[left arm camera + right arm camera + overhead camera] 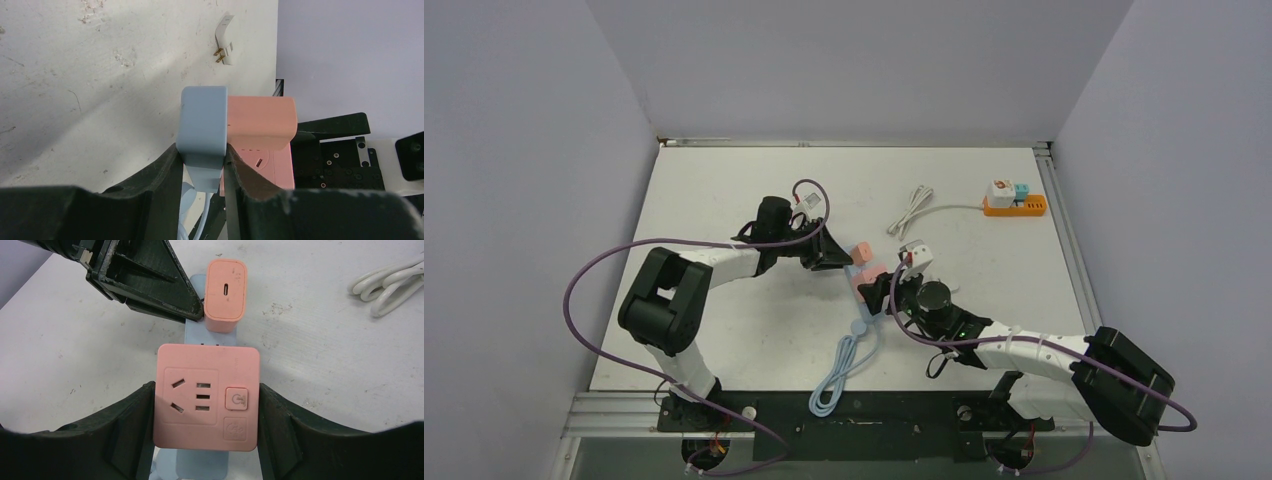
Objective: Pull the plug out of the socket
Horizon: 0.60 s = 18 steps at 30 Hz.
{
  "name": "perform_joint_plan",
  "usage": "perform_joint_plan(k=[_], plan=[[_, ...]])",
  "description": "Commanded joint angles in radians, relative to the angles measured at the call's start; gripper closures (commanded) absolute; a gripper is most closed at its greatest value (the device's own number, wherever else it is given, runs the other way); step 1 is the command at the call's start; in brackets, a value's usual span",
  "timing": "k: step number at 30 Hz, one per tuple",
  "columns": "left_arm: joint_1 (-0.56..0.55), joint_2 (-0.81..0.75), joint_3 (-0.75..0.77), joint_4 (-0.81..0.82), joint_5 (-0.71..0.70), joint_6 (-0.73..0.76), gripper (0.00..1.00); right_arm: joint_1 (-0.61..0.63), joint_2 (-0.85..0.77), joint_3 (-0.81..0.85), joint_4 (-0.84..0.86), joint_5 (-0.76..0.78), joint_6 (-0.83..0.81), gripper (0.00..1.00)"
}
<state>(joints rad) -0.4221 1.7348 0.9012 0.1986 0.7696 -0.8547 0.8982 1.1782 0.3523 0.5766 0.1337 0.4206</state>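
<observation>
Blue power strip is held up above the middle of the table, pressed against the pink socket, beside a pink charger. Left gripper is clamping the blue power strip's sides. Right gripper is gripping the socket on both flanks. Blue cable is trailing toward the near edge.

Over at the far right of the white worktop, an orange power strip is lying flat beside the edge, carrying a white adapter and a blue adapter side by side. A white cable is running left from it and sitting bundled in loose loops. A white two-pin plug is lying on the scuffed surface, brass prongs showing. Pale grey walls are closing in three sides.
</observation>
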Motion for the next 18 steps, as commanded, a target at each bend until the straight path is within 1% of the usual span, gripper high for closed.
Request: perform_joint_plan(k=[1, 6, 7, 12, 17, 18], plan=[[-0.006, 0.004, 0.000, 0.077, 0.030, -0.006, 0.81, -0.008, -0.010, 0.014, 0.144, -0.032, 0.023, 0.95], [-0.007, 0.005, -0.002, 0.086, 0.030, -0.004, 0.99, -0.012, 0.004, 0.020, 0.138, -0.030, 0.029, 0.95], [-0.008, 0.005, -0.003, 0.086, 0.031, -0.003, 1.00, -0.013, 0.008, 0.020, 0.136, -0.030, 0.031, 0.95], [-0.010, -0.007, -0.005, 0.085, 0.020, 0.017, 1.00, -0.042, 0.029, 0.023, 0.131, -0.056, 0.071, 0.95], [-0.019, -0.023, -0.001, 0.050, -0.004, 0.060, 1.00, -0.103, 0.045, 0.014, 0.159, -0.125, 0.114, 0.95], [-0.021, -0.025, 0.004, 0.036, -0.008, 0.072, 1.00, -0.115, 0.048, 0.013, 0.162, -0.161, 0.120, 0.95]])
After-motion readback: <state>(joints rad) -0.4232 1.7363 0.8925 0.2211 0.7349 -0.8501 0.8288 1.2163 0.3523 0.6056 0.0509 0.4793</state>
